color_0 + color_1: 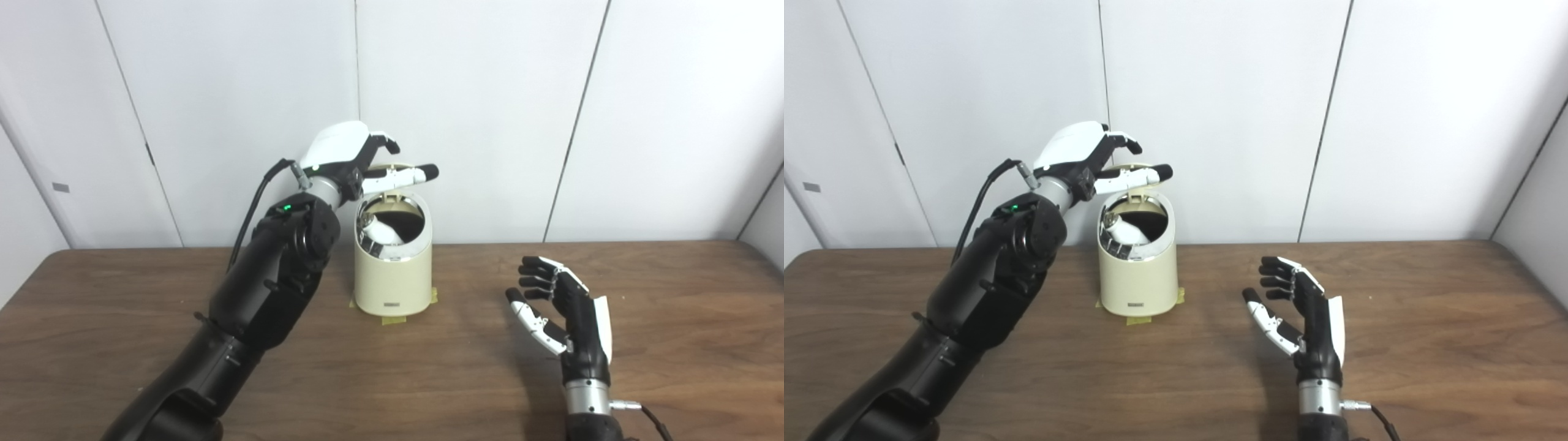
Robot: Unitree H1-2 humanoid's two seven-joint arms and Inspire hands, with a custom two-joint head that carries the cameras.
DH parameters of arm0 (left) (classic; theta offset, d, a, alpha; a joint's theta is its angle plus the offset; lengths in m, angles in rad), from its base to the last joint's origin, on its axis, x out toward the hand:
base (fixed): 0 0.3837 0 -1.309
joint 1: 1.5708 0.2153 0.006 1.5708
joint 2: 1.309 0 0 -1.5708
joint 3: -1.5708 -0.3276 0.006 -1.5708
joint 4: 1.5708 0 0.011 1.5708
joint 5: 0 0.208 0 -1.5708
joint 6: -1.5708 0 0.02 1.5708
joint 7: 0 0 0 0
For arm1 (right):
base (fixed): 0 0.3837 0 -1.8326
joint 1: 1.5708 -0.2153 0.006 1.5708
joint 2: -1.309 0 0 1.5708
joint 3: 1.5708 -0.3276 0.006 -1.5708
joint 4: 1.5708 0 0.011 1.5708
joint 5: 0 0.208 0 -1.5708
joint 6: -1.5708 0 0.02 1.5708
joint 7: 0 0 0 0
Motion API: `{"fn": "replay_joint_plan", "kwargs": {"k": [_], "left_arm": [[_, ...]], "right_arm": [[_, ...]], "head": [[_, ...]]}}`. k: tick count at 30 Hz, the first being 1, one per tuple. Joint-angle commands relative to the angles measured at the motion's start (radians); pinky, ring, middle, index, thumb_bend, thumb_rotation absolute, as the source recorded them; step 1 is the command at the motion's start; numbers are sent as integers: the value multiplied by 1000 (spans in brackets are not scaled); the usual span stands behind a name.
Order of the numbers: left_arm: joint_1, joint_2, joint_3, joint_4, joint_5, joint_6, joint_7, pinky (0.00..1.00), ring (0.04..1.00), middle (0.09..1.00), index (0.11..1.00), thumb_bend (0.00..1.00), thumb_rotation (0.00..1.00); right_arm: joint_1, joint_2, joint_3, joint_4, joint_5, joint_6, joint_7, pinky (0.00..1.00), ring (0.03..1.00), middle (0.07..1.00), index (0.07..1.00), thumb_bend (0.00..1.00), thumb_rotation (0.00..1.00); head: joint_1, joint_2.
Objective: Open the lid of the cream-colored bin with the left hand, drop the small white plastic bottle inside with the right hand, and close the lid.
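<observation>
The cream-colored bin [393, 278] stands at the back middle of the table, taped down at its base. Its lid [395, 166] is swung up behind the opening. My left hand [350, 160] is above the bin, with its fingers and thumb open and the thumb [404, 176] in front of the lid. The small white plastic bottle [384, 232] lies tilted inside the bin, with part of it showing through the opening. My right hand [560, 309] is open and holds nothing, palm facing left, well above the table to the right of the bin.
The brown wooden table [429, 373] runs across the whole view. White wall panels [490, 92] stand close behind the bin. Yellow tape [392, 320] shows at the bin's foot. My left forearm [269, 288] stands right beside the bin on its left.
</observation>
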Motion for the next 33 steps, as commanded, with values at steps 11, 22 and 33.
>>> {"fn": "replay_joint_plan", "kwargs": {"k": [11, 22, 33], "left_arm": [[-22, 6, 0, -28, 74, 11, -10, 1000, 1000, 991, 849, 933, 1000], [41, 37, -17, -96, 122, -19, -3, 1000, 1000, 950, 850, 976, 1000], [62, 59, -33, -126, 159, -55, -16, 1000, 1000, 894, 856, 953, 1000]], "right_arm": [[-18, 21, 5, -21, -21, 12, -12, 576, 642, 667, 668, 252, 285], [-18, 21, 12, -20, -39, 23, -13, 578, 652, 669, 668, 249, 351], [-22, 20, 14, -14, -41, 18, -13, 582, 649, 668, 669, 248, 350]], "head": [[-8, 5], [-10, 9], [-9, 16]]}}
